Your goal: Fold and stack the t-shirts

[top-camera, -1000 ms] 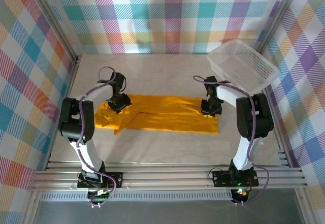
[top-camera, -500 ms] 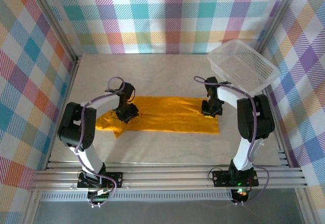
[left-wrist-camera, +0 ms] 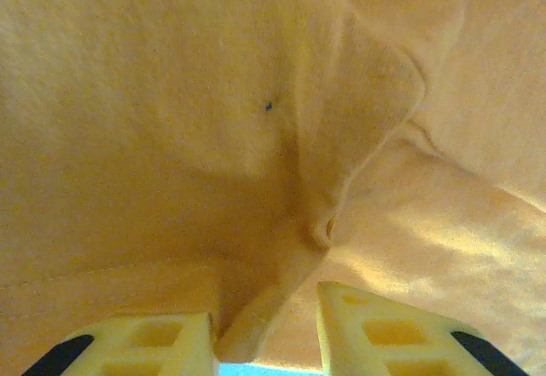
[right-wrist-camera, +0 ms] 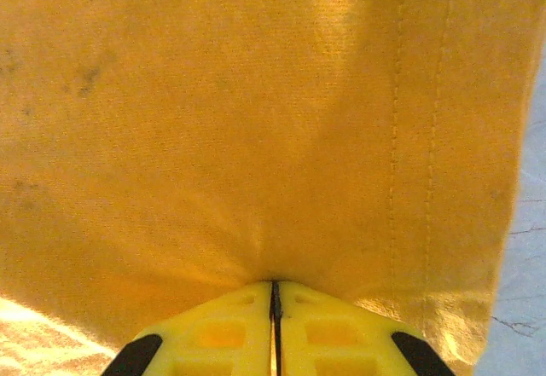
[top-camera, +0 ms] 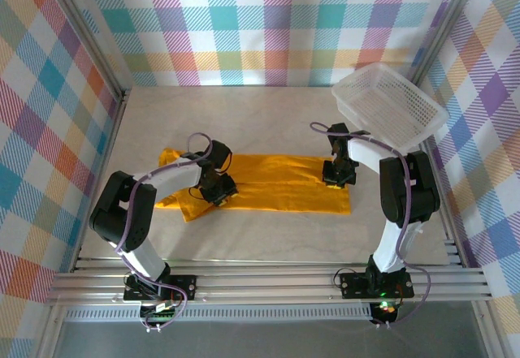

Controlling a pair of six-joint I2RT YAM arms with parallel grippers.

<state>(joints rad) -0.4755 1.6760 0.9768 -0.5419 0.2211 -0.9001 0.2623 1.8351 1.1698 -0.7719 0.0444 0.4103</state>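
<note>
There's 1 orange-yellow t-shirt [top-camera: 276, 189] lying across the middle of the table [top-camera: 268, 118], drawn out into a long band that runs from left to right, a bit nearer the front edge than the back. Its right end lies flat and square, while the left end is rumpled, with a flap doubled over and a corner poking out towards the front edge. The left gripper [top-camera: 219, 191] is down on that rumpled left part, its arm reaching in low over the cloth. Seen from its own wrist, its 2 yellow fingers [left-wrist-camera: 145, 342] stand a little apart with a raised ridge of the shirt lying loose between them, creases running into the gap, but it is not pinching the cloth yet. The right gripper [top-camera: 338, 176] sits on the shirt's right end, about midway between the band's back and front edges. From its wrist, its fingers [right-wrist-camera: 222, 329] are pressed tight together with the fabric puckering into the seam between them, nipping the shirt just beside the stitched hem. A white mesh basket [top-camera: 390, 102] sits tilted at the back right corner, well apart from the shirt.
</note>
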